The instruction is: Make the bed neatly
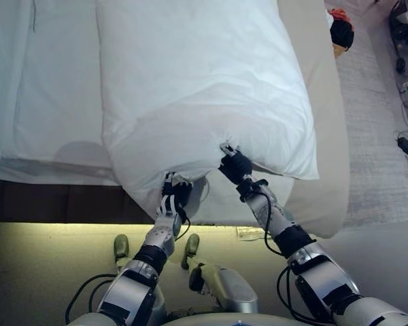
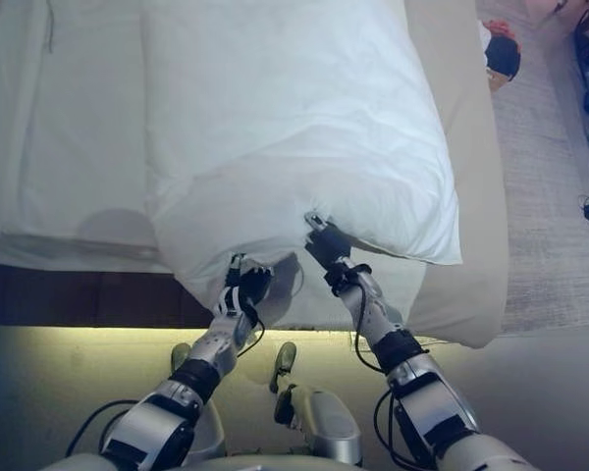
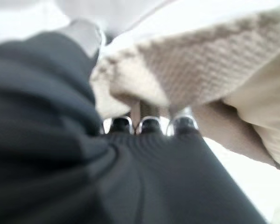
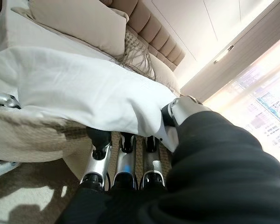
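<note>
A white duvet point(image 1: 197, 81) lies on the bed, and its near edge hangs over the long side. A beige textured cover point(image 1: 323, 136) shows under it on the right, and a white sheet point(image 1: 47, 88) on the left. My left hand point(image 1: 173, 198) grips the duvet's near edge at the lower left. In the left wrist view, beige textured cloth point(image 3: 196, 65) sits pinched between the thumb point(image 3: 84, 35) and the fingers point(image 3: 149, 125). My right hand point(image 1: 234, 165) grips the same edge further right. In the right wrist view its fingers point(image 4: 123, 154) curl under the white duvet point(image 4: 84, 88).
The dark bed base point(image 1: 54, 202) runs along the near side above a lit strip of floor. Pillows point(image 4: 79, 18) and a padded headboard point(image 4: 151, 35) stand at the left end. A red and black object point(image 1: 340, 28) and cables with a small box point(image 1: 406, 145) lie on the carpet to the right.
</note>
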{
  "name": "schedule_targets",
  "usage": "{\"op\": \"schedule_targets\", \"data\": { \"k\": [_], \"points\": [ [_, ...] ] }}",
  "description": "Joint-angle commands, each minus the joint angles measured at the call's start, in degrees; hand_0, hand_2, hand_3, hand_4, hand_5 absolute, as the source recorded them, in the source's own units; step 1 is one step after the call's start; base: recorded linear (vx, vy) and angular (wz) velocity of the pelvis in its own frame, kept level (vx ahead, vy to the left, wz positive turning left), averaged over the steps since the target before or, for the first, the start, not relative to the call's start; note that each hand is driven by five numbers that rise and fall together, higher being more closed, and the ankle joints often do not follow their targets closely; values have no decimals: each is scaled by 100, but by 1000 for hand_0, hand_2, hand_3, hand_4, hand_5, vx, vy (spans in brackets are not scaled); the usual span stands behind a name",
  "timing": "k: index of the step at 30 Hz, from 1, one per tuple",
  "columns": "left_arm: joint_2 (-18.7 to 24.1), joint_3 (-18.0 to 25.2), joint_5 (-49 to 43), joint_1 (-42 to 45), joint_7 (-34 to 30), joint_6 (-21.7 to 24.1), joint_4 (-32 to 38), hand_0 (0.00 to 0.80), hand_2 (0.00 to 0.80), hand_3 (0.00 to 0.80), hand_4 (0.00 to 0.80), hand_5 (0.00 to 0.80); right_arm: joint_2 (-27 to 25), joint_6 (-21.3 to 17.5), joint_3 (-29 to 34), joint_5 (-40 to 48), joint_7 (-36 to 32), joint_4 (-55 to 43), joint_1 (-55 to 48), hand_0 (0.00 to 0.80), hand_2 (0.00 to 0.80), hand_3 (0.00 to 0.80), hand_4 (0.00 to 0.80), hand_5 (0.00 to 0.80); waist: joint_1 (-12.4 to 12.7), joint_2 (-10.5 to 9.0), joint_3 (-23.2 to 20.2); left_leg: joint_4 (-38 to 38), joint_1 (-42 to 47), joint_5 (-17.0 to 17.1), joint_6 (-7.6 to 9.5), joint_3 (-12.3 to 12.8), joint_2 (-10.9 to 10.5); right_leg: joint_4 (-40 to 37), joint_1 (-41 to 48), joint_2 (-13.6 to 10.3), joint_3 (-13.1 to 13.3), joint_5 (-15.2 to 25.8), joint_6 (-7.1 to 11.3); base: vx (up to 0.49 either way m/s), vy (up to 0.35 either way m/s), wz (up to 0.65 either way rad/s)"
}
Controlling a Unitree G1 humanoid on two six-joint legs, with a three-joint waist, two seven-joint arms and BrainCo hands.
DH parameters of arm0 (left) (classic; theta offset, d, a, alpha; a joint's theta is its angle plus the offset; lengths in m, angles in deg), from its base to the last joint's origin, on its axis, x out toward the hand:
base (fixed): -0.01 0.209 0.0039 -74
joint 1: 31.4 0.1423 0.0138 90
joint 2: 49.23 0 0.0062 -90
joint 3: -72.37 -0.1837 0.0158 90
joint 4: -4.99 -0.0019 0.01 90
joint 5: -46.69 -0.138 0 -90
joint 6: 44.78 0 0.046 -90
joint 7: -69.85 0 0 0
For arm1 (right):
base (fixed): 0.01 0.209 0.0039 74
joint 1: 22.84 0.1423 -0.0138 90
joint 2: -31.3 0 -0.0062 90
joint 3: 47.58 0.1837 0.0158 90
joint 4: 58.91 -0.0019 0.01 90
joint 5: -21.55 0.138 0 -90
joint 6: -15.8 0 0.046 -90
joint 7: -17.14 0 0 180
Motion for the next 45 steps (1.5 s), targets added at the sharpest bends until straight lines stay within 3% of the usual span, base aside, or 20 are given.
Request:
{"op": "schedule_targets", "data": {
  "k": [1,7,8,9,15,18,23,31,39,45],
  "points": [
    [-183,-21,138,-161,-100,111,235,800,800,800,800,800,84,-188,74,-1,-327,-664,56,800,800,800,800,800,128,102,-474,-3,-65,-4,201,6,62,270,50,-462,80,-74,516,40,45,4],
    [-217,-43,138,34,-71,137,246,800,800,800,800,800,79,63,46,-303,-93,-562,-54,772,772,772,772,772,166,215,-593,-25,57,2,219,-1,-17,276,164,-554,8,-81,538,55,48,4],
    [-213,-39,138,67,-80,135,237,800,800,800,800,800,55,136,42,-404,49,-507,-80,82,82,82,82,82,167,228,-615,-35,79,3,220,1,-26,277,176,-568,-1,-83,542,59,66,2],
    [-210,-26,138,94,-92,139,215,800,800,800,800,800,36,245,54,-528,181,-407,-95,0,0,0,0,0,177,254,-631,-49,130,2,218,8,-32,269,222,-579,-7,-83,545,68,88,2],
    [-21,162,57,542,-271,63,116,800,800,800,800,800,-232,1022,-33,-1801,52,406,-915,0,0,0,0,0,208,450,-862,-148,383,-12,273,-10,-155,283,395,-690,-15,-137,571,84,112,4],
    [112,477,-304,873,-180,20,-140,800,800,800,800,800,-258,1168,72,-2197,-252,1140,-1593,0,0,0,0,0,226,609,-1048,-193,577,-42,314,-12,-238,307,548,-759,-22,-197,569,156,155,10],
    [290,1302,-711,1259,-184,-54,-655,800,800,800,800,800,-260,1182,493,-2838,-604,2260,-2398,0,0,0,0,0,171,944,-1391,-326,941,-80,368,23,-378,304,834,-860,-16,-302,586,158,169,5],
    [397,2260,-763,1387,-369,195,-991,800,800,800,800,800,-242,1271,1184,-3514,-657,3575,-2687,0,0,0,0,0,43,1232,-1659,-555,1289,-69,422,17,-533,293,1121,-879,-7,-389,565,63,111,0],
    [610,2909,-934,1598,-631,111,-859,800,800,800,800,800,-397,1050,1694,-3691,-581,3801,-2690,0,0,0,0,0,91,1378,-1823,-588,1421,-114,467,-55,-651,284,1275,-855,-50,-449,510,20,62,0],
    [876,3439,-1170,1943,-691,25,-789,800,800,800,800,800,-518,887,1932,-3528,-593,3784,-2679,0,0,0,0,0,289,1447,-1891,-597,1417,-121,494,-178,-730,241,1353,-886,-162,-462,499,-16,58,3]
  ]
}}
